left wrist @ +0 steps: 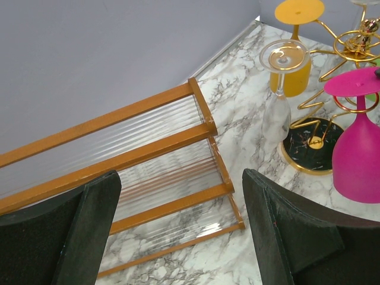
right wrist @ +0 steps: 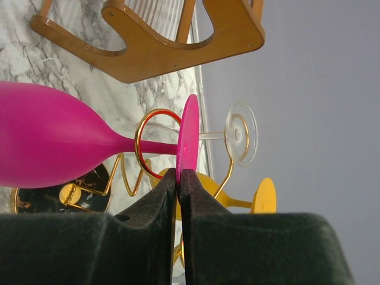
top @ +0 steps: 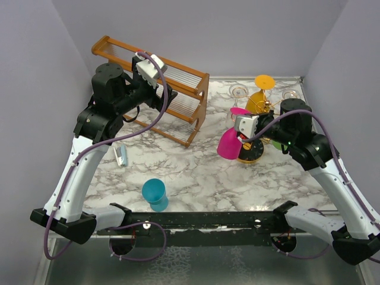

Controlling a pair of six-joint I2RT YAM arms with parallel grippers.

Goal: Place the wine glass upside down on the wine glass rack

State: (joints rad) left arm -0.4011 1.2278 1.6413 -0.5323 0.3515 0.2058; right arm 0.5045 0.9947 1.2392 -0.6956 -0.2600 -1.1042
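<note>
Right wrist view: your right gripper (right wrist: 179, 178) is pinched on the foot rim of the pink glass (right wrist: 53, 142), just beyond its fingers, stem through a gold loop of the rack (right wrist: 138, 136), long axis upright, bowl down; left gripper (left wrist: 178, 202) gapes, far-left over the wooden shelf (left wrist: 142, 105)

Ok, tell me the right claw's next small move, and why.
Probably open the right claw slightly to let go. The pink glass hangs bowl-down with its stem through a loop of the rack. Its foot sits beyond the loop, and the claw pinches only the foot's rim, so the loop should carry it.
</note>
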